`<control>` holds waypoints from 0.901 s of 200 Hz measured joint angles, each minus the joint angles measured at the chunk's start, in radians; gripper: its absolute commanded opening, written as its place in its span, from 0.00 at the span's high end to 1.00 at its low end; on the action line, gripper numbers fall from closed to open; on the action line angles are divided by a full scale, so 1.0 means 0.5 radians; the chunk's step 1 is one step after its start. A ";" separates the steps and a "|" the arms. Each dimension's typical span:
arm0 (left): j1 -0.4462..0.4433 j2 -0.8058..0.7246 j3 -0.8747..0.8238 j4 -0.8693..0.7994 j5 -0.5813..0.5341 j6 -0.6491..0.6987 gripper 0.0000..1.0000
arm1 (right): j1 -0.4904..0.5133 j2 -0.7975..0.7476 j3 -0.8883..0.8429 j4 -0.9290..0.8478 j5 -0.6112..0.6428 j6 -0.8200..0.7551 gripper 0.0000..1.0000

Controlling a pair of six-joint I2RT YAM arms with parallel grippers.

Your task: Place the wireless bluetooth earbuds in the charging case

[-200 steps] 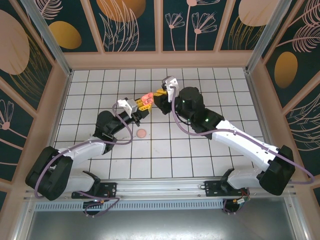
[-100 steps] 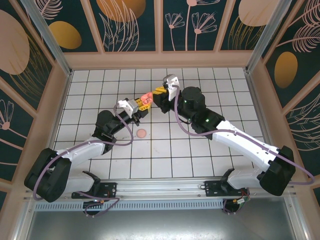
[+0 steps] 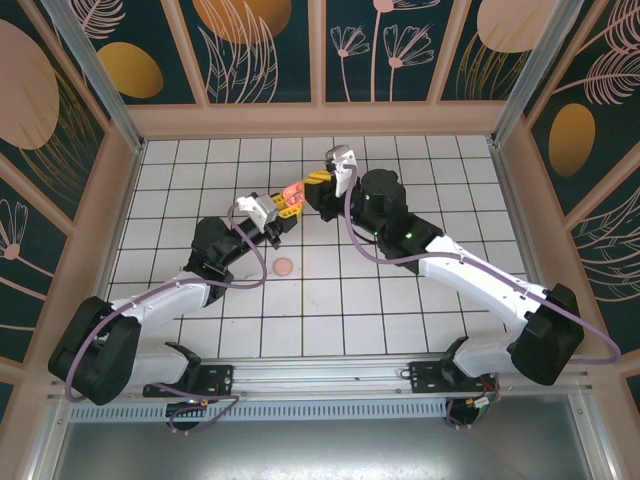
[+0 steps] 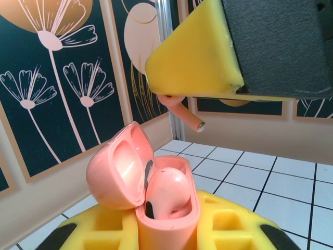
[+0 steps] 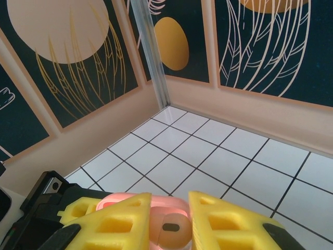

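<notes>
So the left gripper was clamped on the base of the coral charging case, holding it upright with the lid flipped open, I'd guess so the free slot faced the other arm. The right gripper was pinched shut on a coral earbud just above it. Left wrist cam showed another bud already seated inside; from overhead that was too tiny to tell.

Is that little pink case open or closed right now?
Open: the charging case has its lid tipped back, with one pink earbud seated inside.
</notes>
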 measured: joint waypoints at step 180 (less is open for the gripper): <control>0.000 -0.027 0.021 -0.038 0.020 -0.032 1.00 | -0.069 0.091 -0.011 0.099 -0.109 0.091 0.79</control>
